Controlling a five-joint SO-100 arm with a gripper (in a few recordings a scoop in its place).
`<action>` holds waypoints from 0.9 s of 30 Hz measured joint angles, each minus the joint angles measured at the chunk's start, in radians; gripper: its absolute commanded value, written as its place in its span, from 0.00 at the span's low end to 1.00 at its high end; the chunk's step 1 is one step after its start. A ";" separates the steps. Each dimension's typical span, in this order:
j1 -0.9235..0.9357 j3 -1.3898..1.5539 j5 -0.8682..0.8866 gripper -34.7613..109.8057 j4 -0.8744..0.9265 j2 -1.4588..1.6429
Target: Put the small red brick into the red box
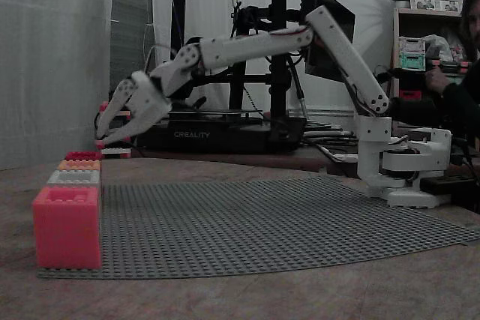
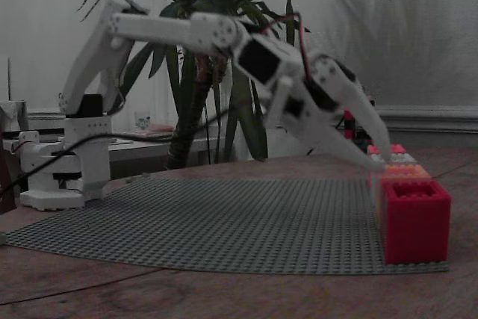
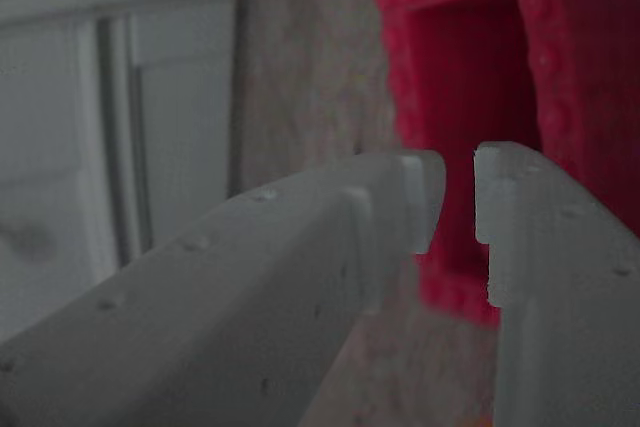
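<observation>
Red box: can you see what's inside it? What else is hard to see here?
- Inside of the red box: in the wrist view it is dark and blurred, and the fingertips cover its lower part, so I cannot tell whether a brick lies there.
- In a fixed view, the red box is mostly hidden behind nearer boxes.

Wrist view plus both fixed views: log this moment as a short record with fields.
gripper: fingertips apart by a narrow gap, with nothing seen between them
gripper position: hangs over the row of boxes at the mat's edge
red box: open top faces the wrist view, just beyond the fingertips
row of boxes: red box, orange box, grey box and pinkish-red box, in one line
mat: grey studded baseplate
</observation>
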 measured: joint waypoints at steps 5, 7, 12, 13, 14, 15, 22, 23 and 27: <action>-0.029 0.319 0.017 0.24 0.009 0.304; -0.048 0.451 0.041 0.24 0.032 0.434; -0.089 0.822 0.057 0.24 0.086 0.767; -0.100 0.905 0.066 0.24 0.081 0.833; -0.107 0.992 0.069 0.24 0.071 0.899; -0.118 1.085 0.075 0.24 0.057 0.962; -0.209 1.548 0.172 0.24 0.130 1.384; -0.219 1.574 0.183 0.24 0.170 1.434; -0.253 1.649 0.212 0.24 0.328 1.635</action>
